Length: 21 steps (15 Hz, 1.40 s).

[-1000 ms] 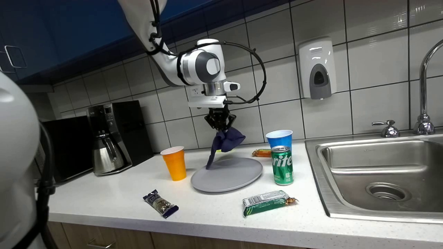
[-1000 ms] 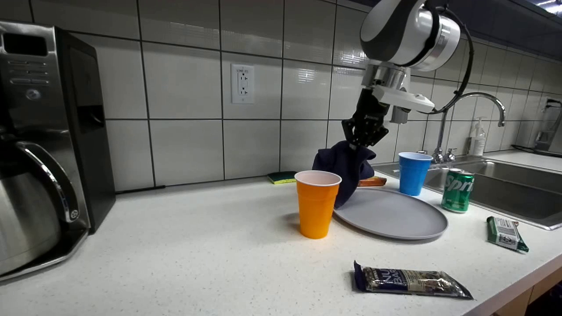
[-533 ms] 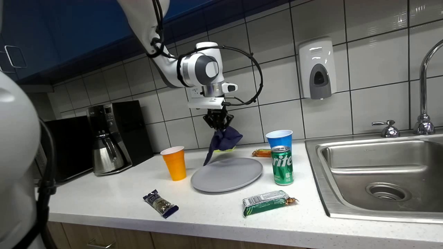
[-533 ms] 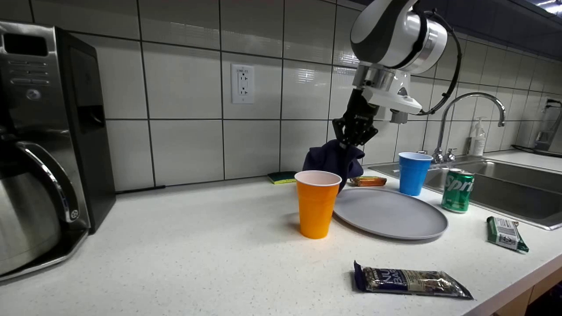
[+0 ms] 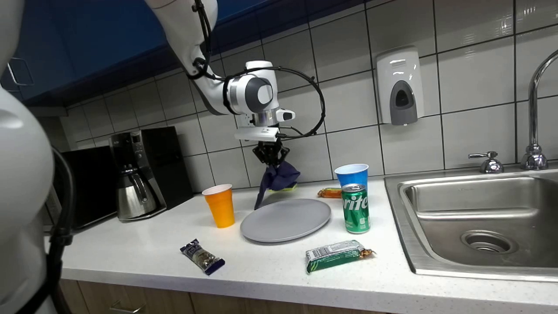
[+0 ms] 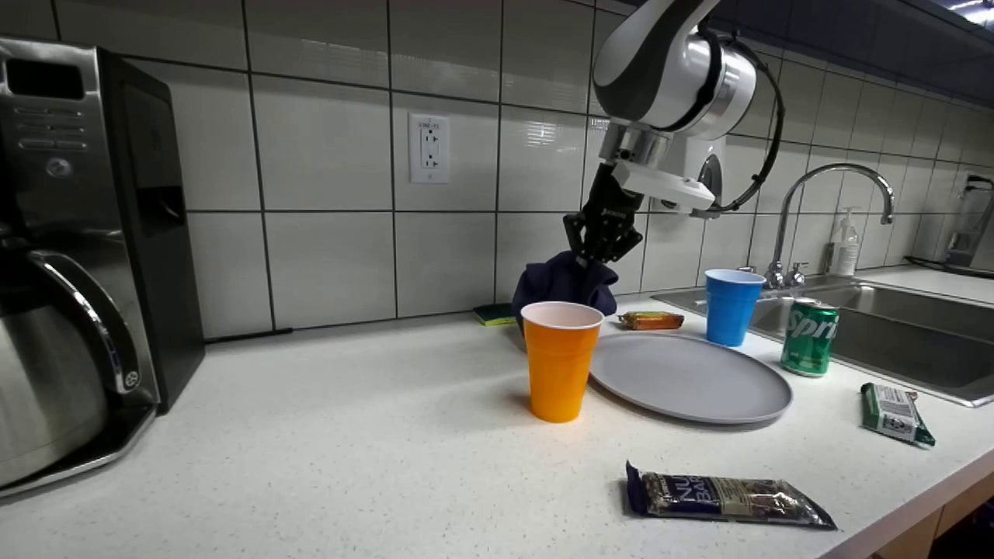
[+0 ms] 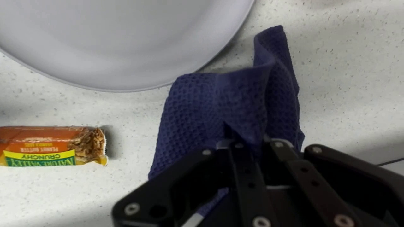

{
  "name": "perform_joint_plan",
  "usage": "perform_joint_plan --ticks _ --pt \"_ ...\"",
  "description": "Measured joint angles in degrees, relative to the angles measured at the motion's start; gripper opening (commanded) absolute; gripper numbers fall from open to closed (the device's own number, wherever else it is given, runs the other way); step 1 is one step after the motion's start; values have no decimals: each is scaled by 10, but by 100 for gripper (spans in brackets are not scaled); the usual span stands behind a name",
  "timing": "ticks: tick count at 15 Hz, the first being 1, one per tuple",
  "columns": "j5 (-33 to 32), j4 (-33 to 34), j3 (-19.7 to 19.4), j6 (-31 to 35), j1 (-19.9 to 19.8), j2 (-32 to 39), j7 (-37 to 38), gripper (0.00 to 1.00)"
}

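The claw [image 7: 252, 142] pinches a dark purple-blue waffle-weave cloth [image 7: 227, 104], its jaws nearly together with only bunched fabric between them. So thin a fold probably explains the narrow grip. Held by that one gathered patch, the cloth hangs below the claw, and its own weight seems to pull the rest into loose folds and a drooping corner. It is between a flat, round grey plate [image 5: 285, 220] and a white-tiled wall [image 6: 326, 140]; whether its lowest corner brushes the plate's rim or the speckled white tabletop [image 6: 311, 450] I cannot tell.

Behind the cloth in both exterior views, a green-and-yellow sponge [image 6: 495, 314] lies near the wall, partly hidden. An orange-wrapped granola bar [image 7: 52, 146] lies flat near the plate, on the wall side. An orange plastic cup [image 6: 563, 365] stands upright beside the plate, mouth up, its flat base probably keeping it steady; a blue plastic cup [image 6: 732, 307] stands likewise across the plate, near a green metal Sprite can [image 6: 810, 338]. Toward the tabletop's front edge lie a green-wrapped bar [image 5: 338, 255] and a dark-blue-and-clear-wrapped nut bar [image 6: 722, 497], a pose that seems to suit their long, low shapes.

Farther out, a black-and-steel coffee maker [image 5: 159, 168] stands at one side, and a stainless-steel sink [image 5: 413, 244] is set into the tabletop at the other. A white-and-grey soap dispenser [image 5: 399, 85] is fixed to the wall close to the sink, presumably for washing hands there.
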Motion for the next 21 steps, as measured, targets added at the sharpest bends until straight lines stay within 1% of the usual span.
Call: perform_joint_plan --ticks 4,11,15,16,17,18,20,21 --pt "0 22 4 -5 8 26 7 3" --pt "0 61 6 -47 18 67 26 3" --pt "0 76 6 -58 20 81 30 3" --pt "0 79 6 -59 20 84 31 7" --pt "0 82 6 -61 20 87 32 35" --pt "0 85 6 -62 20 90 33 36" --pt "0 88 6 -66 20 93 34 49" --pt "0 89 6 -70 20 94 34 58"
